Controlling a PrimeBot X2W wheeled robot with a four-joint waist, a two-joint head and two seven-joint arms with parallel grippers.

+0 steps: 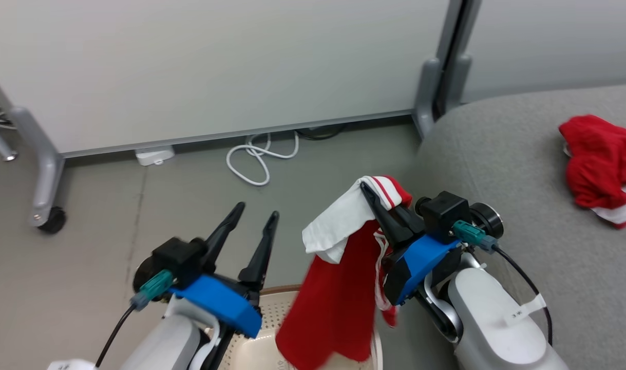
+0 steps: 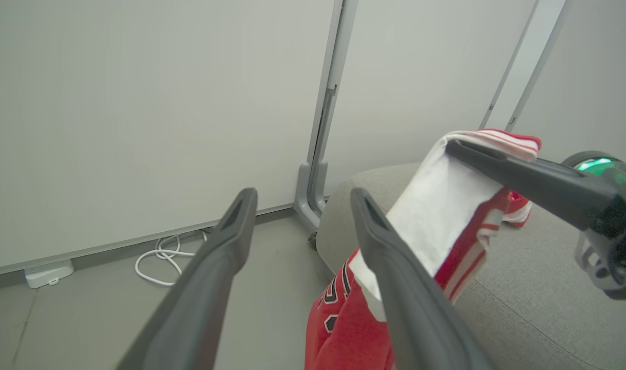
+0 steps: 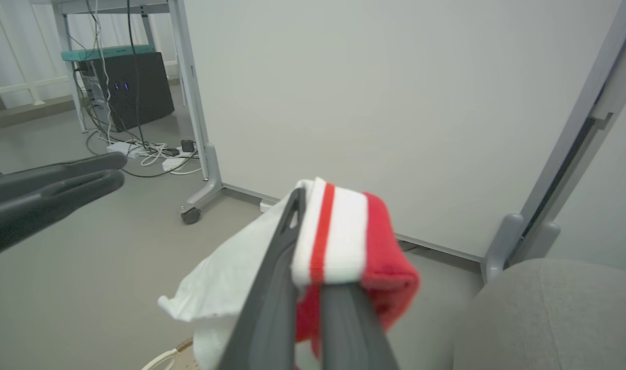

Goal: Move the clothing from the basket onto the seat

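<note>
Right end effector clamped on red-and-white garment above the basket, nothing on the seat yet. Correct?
Wrong on the seat: the head view shows a crumpled red garment already lying on it. The rest stands: right end effector clamped on the red-and-white garment above the basket.

Two red garments [image 1: 338, 298] [image 1: 600, 164] — one basket [image 1: 274, 311], one seat [image 1: 497, 154], two end effectors [image 1: 257, 209] [image 1: 366, 191]
</note>
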